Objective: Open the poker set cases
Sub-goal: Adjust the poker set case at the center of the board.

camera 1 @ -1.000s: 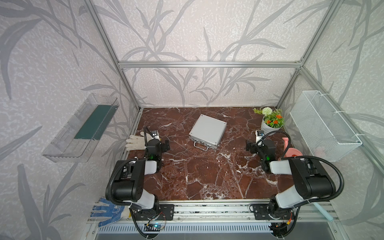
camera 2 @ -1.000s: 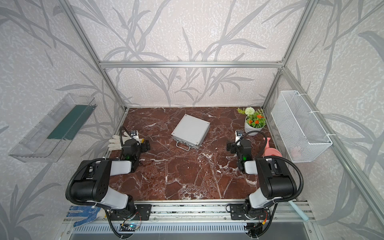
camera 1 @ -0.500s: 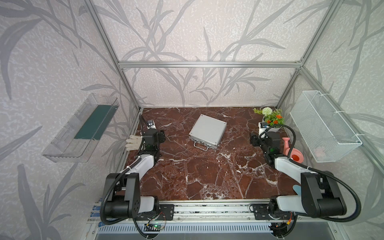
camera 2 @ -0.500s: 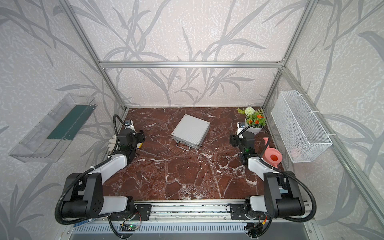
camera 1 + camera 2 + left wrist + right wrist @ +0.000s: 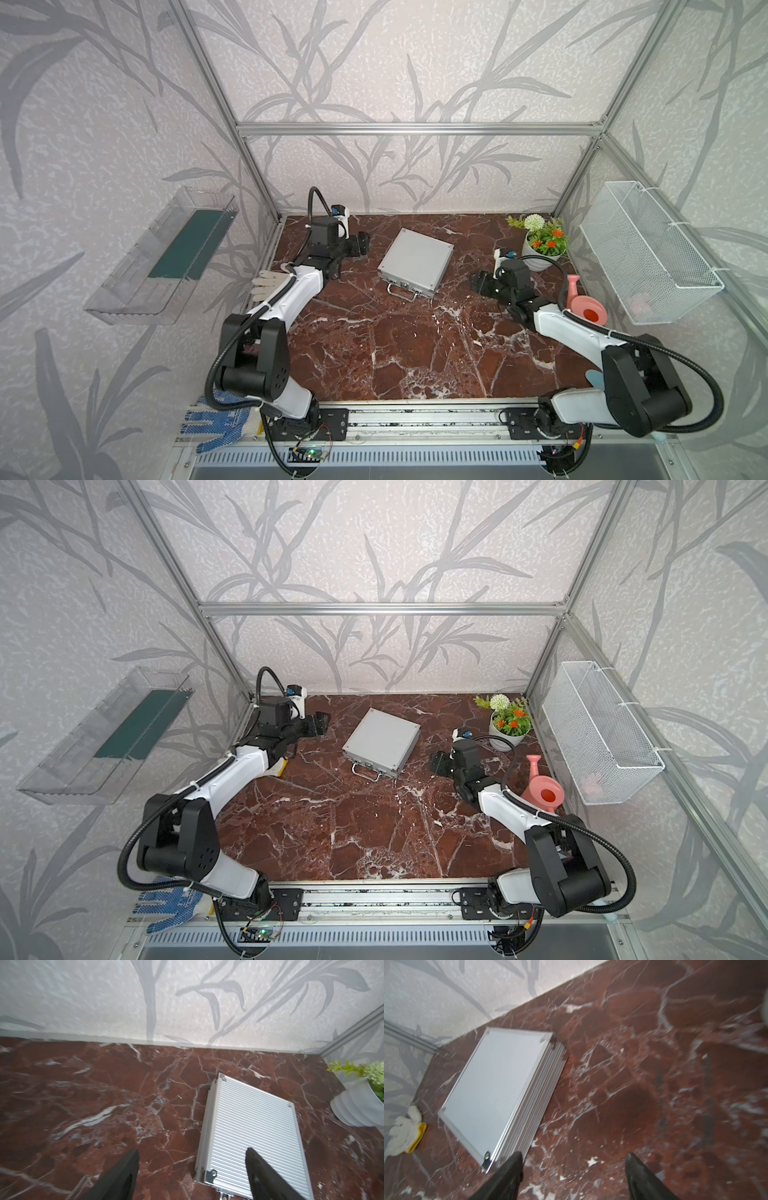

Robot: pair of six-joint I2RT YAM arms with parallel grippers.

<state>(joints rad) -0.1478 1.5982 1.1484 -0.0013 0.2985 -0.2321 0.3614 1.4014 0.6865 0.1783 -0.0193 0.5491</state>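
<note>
The poker set case [image 5: 415, 264] [image 5: 381, 744] lies flat and closed, turned at an angle, at the back middle of the marble table. Its chrome handle [image 5: 402, 289] faces the front. My left gripper [image 5: 363, 248] [image 5: 322, 724] hovers open just left of the case, empty. In the left wrist view the ribbed lid [image 5: 253, 1122] lies ahead, beyond the left gripper [image 5: 191, 1153]. My right gripper [image 5: 478, 284] [image 5: 437, 762] stands open and empty a short way right of the case. The right wrist view shows the case's side edge [image 5: 492, 1093] beside the right gripper [image 5: 574, 1156].
A potted plant [image 5: 542, 245] stands at the back right and a pink watering can [image 5: 584, 303] behind the right arm. A wire basket [image 5: 648, 257] hangs on the right wall, a clear shelf [image 5: 162, 253] on the left. A white glove [image 5: 268, 282] lies under the left arm.
Both arms have unfolded from near the front and reached back toward the case, one on each side. The case has not moved.
</note>
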